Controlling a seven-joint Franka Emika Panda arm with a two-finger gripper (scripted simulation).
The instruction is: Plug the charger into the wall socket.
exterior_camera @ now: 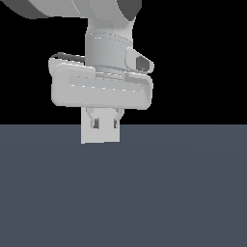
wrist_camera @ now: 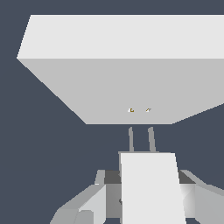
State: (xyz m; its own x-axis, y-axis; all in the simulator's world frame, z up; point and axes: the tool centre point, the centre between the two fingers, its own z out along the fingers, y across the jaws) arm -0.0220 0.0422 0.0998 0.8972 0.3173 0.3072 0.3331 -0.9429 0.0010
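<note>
In the wrist view my gripper [wrist_camera: 148, 186] is shut on the charger [wrist_camera: 148, 192], a small white block held between the fingers [wrist_camera: 101, 194]. Its two grey prongs [wrist_camera: 141, 139] point at the wall socket [wrist_camera: 131, 83], a large white upright plate with two tiny yellowish holes [wrist_camera: 139, 110]. The prong tips sit a short way off the plate's face, roughly in line with the holes. In the exterior view the gripper [exterior_camera: 105, 124] hangs in front of the white plate [exterior_camera: 100, 137]. There the charger does not stand out from the white behind it.
A dark grey-blue floor [exterior_camera: 183, 193] spreads under everything. The arm's pale grey hand [exterior_camera: 101, 89] and wrist fill the upper part of the exterior view against a black background.
</note>
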